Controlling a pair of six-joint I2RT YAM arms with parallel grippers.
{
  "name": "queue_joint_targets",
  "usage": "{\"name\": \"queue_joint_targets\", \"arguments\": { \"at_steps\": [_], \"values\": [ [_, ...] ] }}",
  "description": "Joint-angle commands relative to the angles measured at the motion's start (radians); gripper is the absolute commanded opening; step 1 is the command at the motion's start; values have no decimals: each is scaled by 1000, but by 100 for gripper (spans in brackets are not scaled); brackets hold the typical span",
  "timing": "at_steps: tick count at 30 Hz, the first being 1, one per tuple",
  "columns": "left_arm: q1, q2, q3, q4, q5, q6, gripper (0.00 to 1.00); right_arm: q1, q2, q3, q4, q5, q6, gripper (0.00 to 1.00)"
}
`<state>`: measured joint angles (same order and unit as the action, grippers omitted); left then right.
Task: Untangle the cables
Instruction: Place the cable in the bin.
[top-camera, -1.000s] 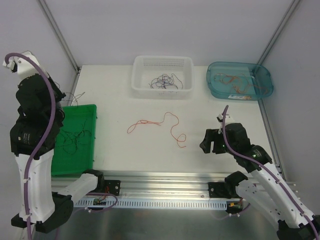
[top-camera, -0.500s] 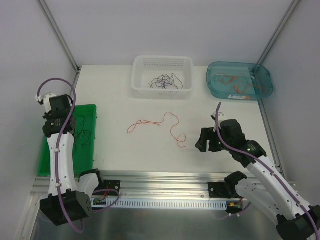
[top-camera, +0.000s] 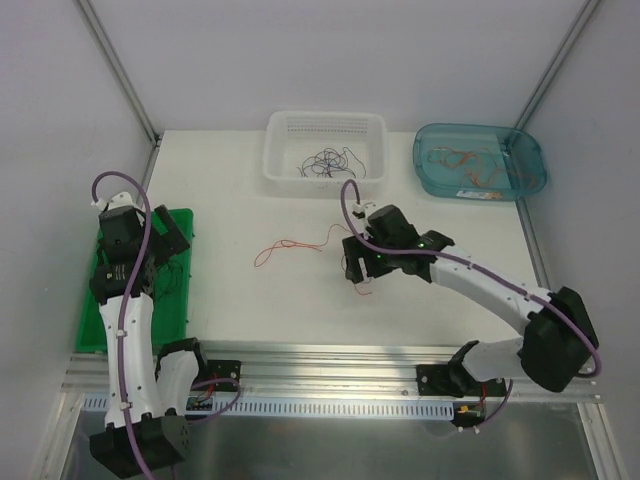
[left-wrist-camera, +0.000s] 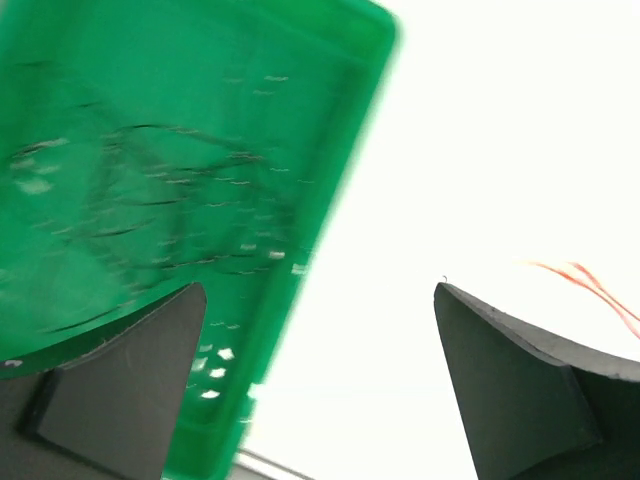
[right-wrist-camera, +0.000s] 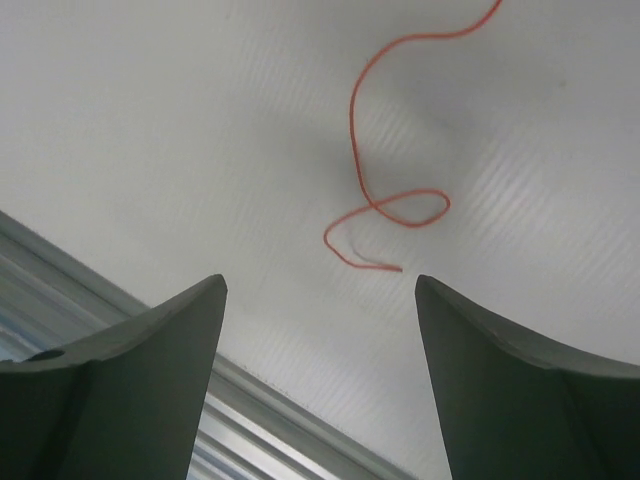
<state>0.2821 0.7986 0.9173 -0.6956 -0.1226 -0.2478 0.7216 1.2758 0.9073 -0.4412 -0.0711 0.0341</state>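
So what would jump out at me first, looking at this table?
Probably the thin red cable squiggling alone across the middle of the white table, with the right gripper hovering open over its near end. Then the bright green tray at the left edge, holding fine black wires under the left gripper.

Top view: the right gripper (top-camera: 358, 272) covers the near end of the red cable (top-camera: 290, 245), so contact can't be told. Orange strands (top-camera: 470, 160) in the blue tub (top-camera: 425, 165) are too small to separate. Left wrist view is blurred: green tray (left-wrist-camera: 200, 60) smeared, black wires (left-wrist-camera: 170, 200) not readable singly, red cable cut by the right edge. Right wrist view: the cable runs off the top edge and the fingers (right-wrist-camera: 150, 370) are cropped at the bottom.
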Motion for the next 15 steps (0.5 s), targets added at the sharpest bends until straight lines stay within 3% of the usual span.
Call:
{"name": "queue_joint_targets", "arguments": {
  "at_steps": [1,4,8,15],
  "values": [
    [-20,-12,-9,54,360,-2,99,57,132,126,131,98,-4,81],
    [-104,-9,-63,108,503,22,99,96,270,211,209,191,45,81],
    [-257,5,-145,130,492,54,99,119,460,330,257,301,121,82],
    [-279,-39,-299,252,521,44,99,142,695,505,262,433,220,79]
  ]
}}
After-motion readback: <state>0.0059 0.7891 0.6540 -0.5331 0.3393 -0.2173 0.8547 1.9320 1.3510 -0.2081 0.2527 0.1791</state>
